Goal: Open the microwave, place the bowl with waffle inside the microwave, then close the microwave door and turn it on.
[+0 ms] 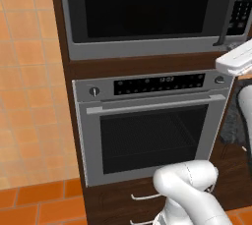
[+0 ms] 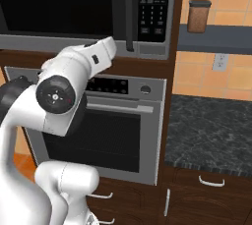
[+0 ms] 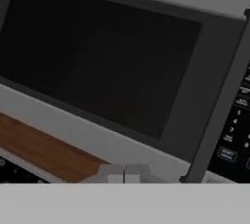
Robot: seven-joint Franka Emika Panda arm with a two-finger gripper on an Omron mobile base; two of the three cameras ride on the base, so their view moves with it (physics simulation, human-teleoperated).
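Hand view has the hand (image 3: 124,173) at its bottom edge, the two fingertips pressed together with nothing between them. Just above the hand lies the grey lower frame of the microwave (image 3: 73,123). The microwave door (image 3: 102,56), a wide black glass panel, is closed and fills the space above and to the left of the hand. The dark vertical handle strip (image 3: 219,105) stands up and to the right of the hand, and the keypad (image 3: 238,135) is further right. Below the microwave sits the silver oven (image 1: 147,126).
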